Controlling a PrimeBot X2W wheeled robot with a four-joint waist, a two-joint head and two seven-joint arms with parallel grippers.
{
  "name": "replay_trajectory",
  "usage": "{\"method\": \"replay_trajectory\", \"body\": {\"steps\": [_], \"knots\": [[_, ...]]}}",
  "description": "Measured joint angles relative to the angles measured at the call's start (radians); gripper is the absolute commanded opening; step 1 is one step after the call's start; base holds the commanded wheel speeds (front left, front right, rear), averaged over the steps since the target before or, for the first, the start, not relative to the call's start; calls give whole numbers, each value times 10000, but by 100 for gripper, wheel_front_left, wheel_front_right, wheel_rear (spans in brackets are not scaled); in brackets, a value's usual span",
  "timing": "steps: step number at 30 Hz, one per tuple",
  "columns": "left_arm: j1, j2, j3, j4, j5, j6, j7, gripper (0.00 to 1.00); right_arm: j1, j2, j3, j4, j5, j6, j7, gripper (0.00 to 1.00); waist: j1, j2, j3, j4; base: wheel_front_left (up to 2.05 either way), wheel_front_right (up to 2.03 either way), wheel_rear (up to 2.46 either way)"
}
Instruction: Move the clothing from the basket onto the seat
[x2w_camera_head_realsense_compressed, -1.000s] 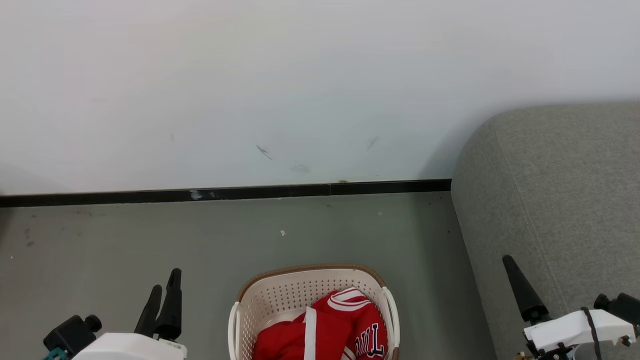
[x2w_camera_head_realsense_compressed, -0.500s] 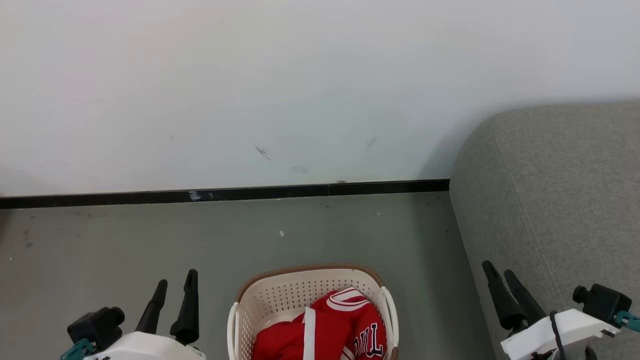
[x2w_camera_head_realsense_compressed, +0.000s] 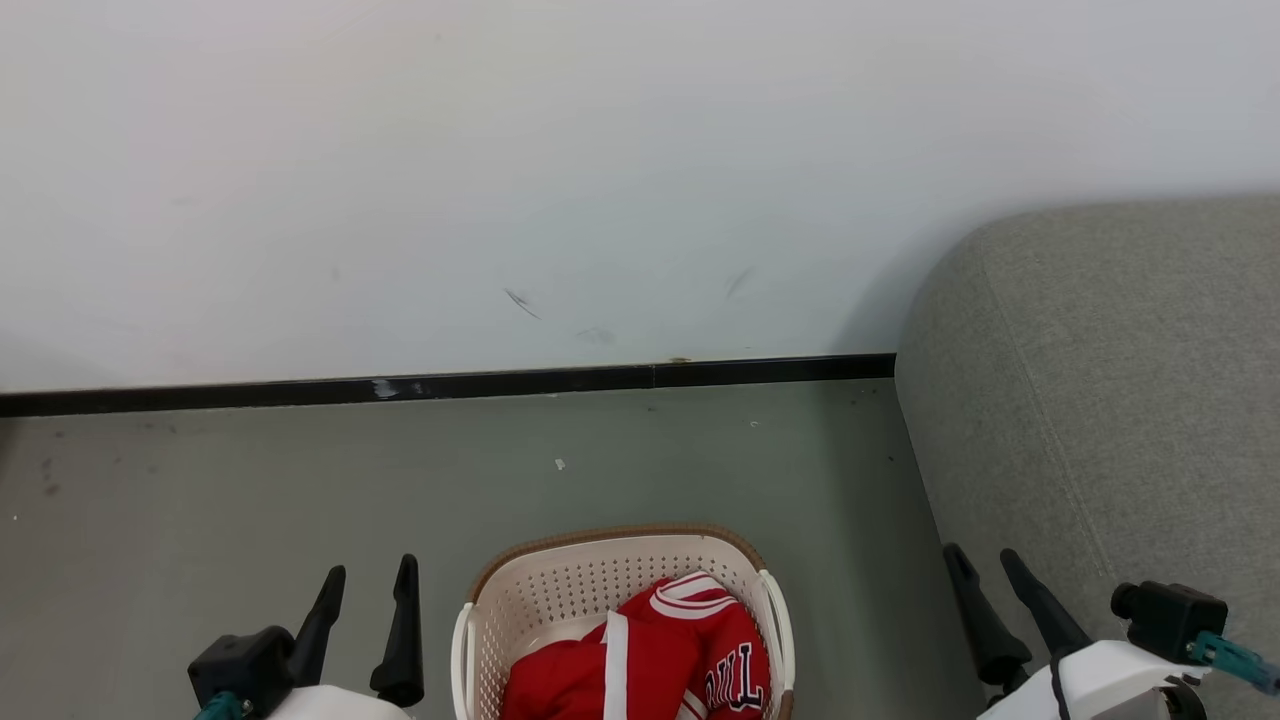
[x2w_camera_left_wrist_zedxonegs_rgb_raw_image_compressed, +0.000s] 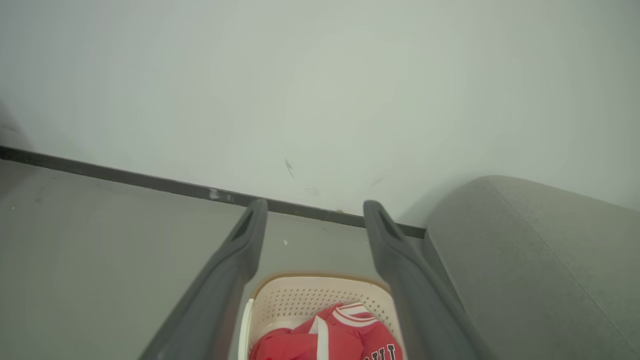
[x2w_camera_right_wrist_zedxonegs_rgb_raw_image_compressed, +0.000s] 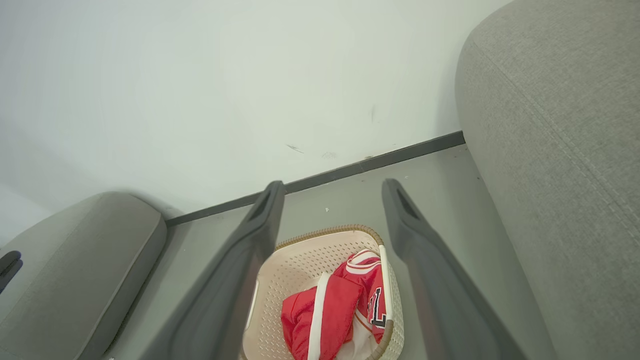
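The cream perforated basket (x2w_camera_head_realsense_compressed: 610, 540) with a brown rim stands on the grey floor at the bottom middle of the head view. In it lies the red clothing (x2w_camera_head_realsense_compressed: 650, 660) with white stripe trim and dark letters. My left gripper (x2w_camera_head_realsense_compressed: 371, 568) hangs open just left of the basket, and my right gripper (x2w_camera_head_realsense_compressed: 980, 553) is open to its right, in front of the grey seat (x2w_camera_head_realsense_compressed: 1120, 400). Between the left wrist view's spread fingers (x2w_camera_left_wrist_zedxonegs_rgb_raw_image_compressed: 250, 235) show the basket (x2w_camera_left_wrist_zedxonegs_rgb_raw_image_compressed: 320, 277) and the clothing (x2w_camera_left_wrist_zedxonegs_rgb_raw_image_compressed: 325, 335). The right wrist view frames the basket (x2w_camera_right_wrist_zedxonegs_rgb_raw_image_compressed: 310, 250) and the clothing (x2w_camera_right_wrist_zedxonegs_rgb_raw_image_compressed: 330, 310) likewise.
A white wall with a black skirting strip (x2w_camera_head_realsense_compressed: 450, 385) runs behind the basket. The seat (x2w_camera_right_wrist_zedxonegs_rgb_raw_image_compressed: 560, 125) rises close on the basket's right. Another grey cushioned piece (x2w_camera_right_wrist_zedxonegs_rgb_raw_image_compressed: 85, 250) stands at the far left of the right wrist view.
Both grippers have drawn inward toward the basket: the left one moved right, the right one moved left and turned so both its fingers show. The basket and clothing have not moved.
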Motion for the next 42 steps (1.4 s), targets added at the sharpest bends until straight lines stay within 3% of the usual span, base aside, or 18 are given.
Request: {"method": "replay_trajectory", "body": {"steps": [29, 42], "knots": [[158, 12, -675, 238, 3751, 1089, -1087, 100, 208, 234, 153, -155, -4759, 4, -972, 100, -3, 0, 98, -119, 0, 0, 0], [157, 4, -639, 268, 3762, 1141, -1099, 100, 207, 270, 132, -205, -4882, 4, -1003, 100, -4, 0, 120, -126, 0, 0, 0]]}}
